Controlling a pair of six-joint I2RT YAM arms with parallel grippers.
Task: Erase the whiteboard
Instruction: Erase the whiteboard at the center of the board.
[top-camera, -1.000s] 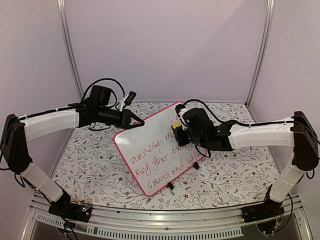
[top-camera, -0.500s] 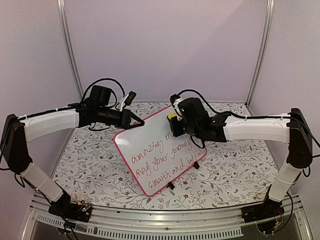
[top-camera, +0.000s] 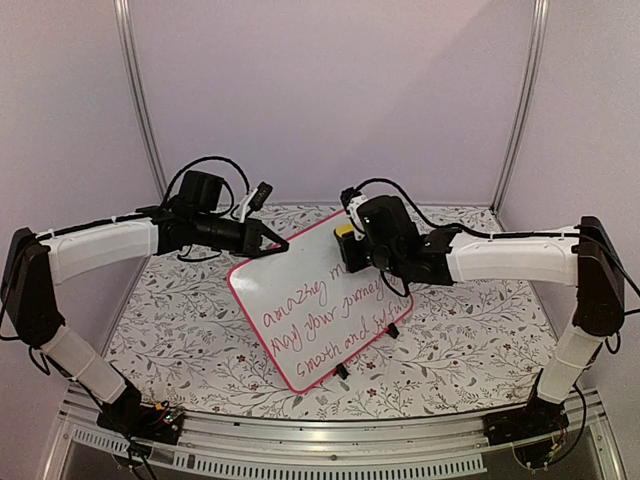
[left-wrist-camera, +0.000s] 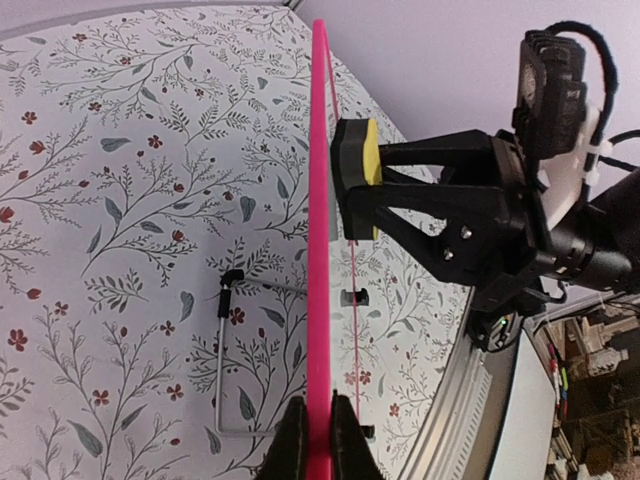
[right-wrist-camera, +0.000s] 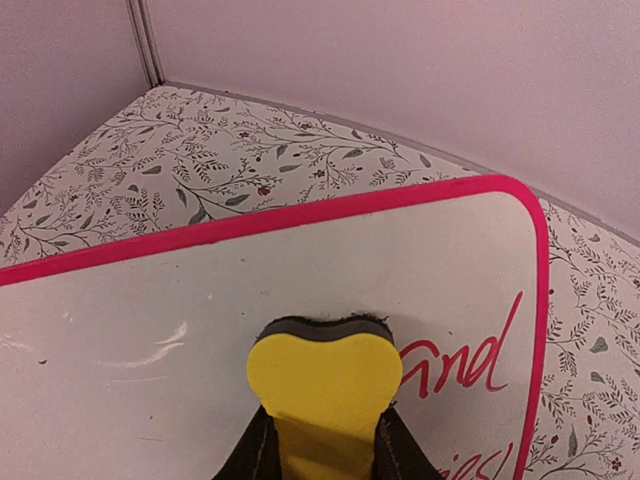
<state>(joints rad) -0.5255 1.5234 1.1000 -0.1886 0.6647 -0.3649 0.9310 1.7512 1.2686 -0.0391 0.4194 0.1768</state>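
1. My left gripper (left-wrist-camera: 318, 442) was pressed tight on the pink frame of the board (top-camera: 300, 290), at its left corner.
2. My right gripper (right-wrist-camera: 322, 445) pinched a yellow eraser (right-wrist-camera: 325, 380), with the dark felt side against the board near its far corner.
3. The board stood tilted on the table (top-camera: 470, 330), between the arms.
4. Red handwriting read "amazing", "may your journey" and "smooth and"; I could not make out the last word.

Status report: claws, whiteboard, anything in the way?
Left claw shut on whiteboard frame. Right claw shut on yellow eraser, at board's far corner. Red writing partly wiped. Nothing in the way.
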